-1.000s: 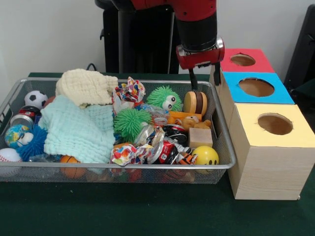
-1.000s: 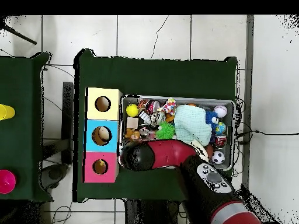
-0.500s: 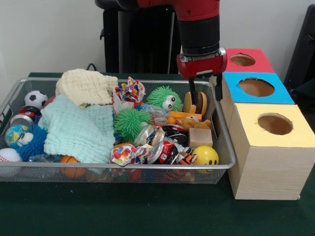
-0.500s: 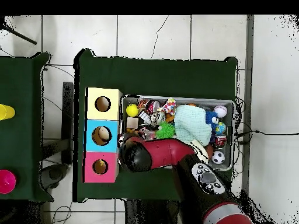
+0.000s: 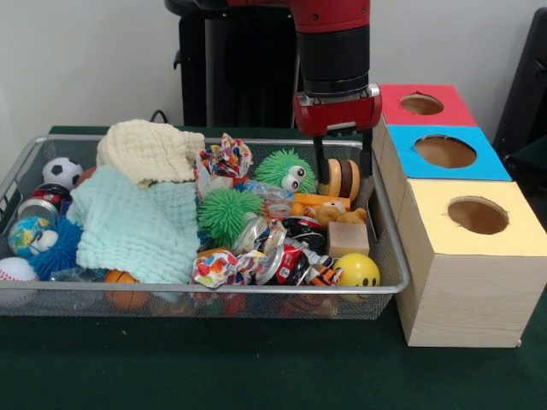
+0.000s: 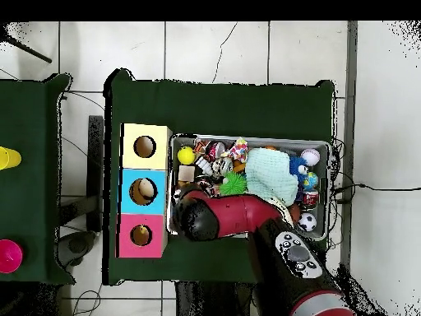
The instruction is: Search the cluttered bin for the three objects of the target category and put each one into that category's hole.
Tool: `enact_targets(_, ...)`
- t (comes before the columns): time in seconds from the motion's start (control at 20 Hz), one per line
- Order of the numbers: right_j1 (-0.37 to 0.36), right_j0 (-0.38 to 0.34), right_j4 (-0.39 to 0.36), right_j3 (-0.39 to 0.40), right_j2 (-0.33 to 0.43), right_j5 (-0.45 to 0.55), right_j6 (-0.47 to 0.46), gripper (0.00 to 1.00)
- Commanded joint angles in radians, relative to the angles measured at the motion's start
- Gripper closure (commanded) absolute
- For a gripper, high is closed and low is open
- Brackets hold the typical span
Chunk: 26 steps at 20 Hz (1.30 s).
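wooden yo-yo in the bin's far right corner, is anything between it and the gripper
Nothing visible. The gripper hangs open straight over the wooden yo-yo, one finger at each side, and no other toy covers it.

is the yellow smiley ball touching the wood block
Apart. The front view shows the ball lying lower, almost touching the block, but the overhead view shows a small gap between them.

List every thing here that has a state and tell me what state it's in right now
gripper: open, fingers either side of the wooden yo-yo, not closed on it.
wooden yo-yo: on edge in the bin's corner.
wire bin: full of clutter.
mint cloth: crumpled over toys.
cream cloth: bunched up.
red box hole: open.
blue box hole: open.
yellow box hole: open.
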Motion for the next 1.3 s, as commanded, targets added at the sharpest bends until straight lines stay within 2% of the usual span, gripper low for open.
enact_targets(0.05, 0.041, 0.007, -0.103, -0.13, -0.059, 0.017, -0.005, 0.0)
enact_targets(0.35, 0.139, 0.052, -0.13, -0.168, -0.111, -0.094, 0.066, 0.0)
enact_targets(0.55, 0.182, 0.069, -0.124, -0.18, -0.13, -0.122, 0.089, 0.0)
enact_targets(0.9, 0.254, 0.004, -0.054, -0.14, -0.04, -0.109, 0.106, 0.0)
enact_targets(1.1, 0.258, -0.039, -0.013, -0.104, 0.019, -0.067, 0.106, 0.0)
enact_targets(1.3, 0.261, -0.085, 0.026, -0.087, 0.082, 0.024, 0.074, 0.0)
